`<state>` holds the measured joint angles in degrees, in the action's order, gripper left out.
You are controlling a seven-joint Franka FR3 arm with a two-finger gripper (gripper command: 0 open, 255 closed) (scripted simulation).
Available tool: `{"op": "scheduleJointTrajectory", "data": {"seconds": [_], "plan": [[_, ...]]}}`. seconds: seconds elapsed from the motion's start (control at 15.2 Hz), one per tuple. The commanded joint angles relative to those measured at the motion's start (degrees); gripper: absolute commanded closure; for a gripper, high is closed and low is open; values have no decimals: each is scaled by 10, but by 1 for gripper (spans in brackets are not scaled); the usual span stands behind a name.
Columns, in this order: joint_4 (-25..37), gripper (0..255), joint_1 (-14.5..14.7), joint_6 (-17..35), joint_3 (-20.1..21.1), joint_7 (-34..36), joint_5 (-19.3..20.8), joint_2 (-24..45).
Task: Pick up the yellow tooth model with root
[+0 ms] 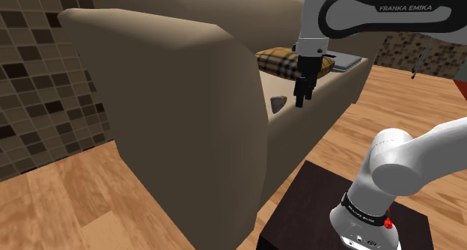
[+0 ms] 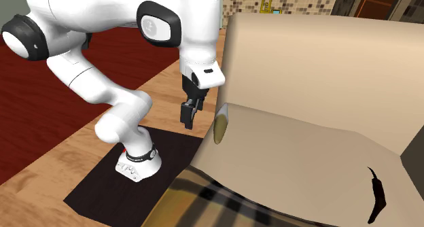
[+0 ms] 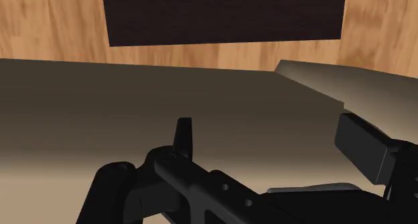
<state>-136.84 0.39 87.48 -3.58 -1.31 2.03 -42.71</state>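
Note:
The tooth model [image 1: 278,102] lies on the beige sofa's seat [image 1: 281,125], near its front edge. It looks grey-brown in the shoulder view and is a dull olive-yellow tooth model [image 2: 221,126] in the second exterior view. My black gripper [image 1: 300,101] hangs pointing down just to the shoulder view's right of it, a short gap away and not touching. In the second exterior view the gripper [image 2: 185,121] sits left of the tooth, over the seat's edge. In the wrist view the gripper [image 3: 274,143] has its fingers [image 3: 183,137] apart, with nothing between them.
A plaid cushion [image 1: 288,61] lies on the seat behind the gripper, with a flat grey object [image 1: 346,61] beyond it. The sofa's tall armrest [image 1: 179,99] rises at the shoulder view's left. A black curved thing [image 2: 375,190] rests on the seat. The dark stand [image 1: 314,211] sits on the wood floor [image 1: 90,203].

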Motion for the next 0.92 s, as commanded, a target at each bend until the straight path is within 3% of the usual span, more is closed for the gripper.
{"op": "scheduleJointTrajectory", "data": {"seconds": [0.0, 0.46, 0.86], "plan": [[0, 0, 0, 0, 0, 0, 0, 0], [114, 0, -158, 16, 84, 579, -176, 132], [75, 0, -161, 55, 88, 585, -181, 131]]}}
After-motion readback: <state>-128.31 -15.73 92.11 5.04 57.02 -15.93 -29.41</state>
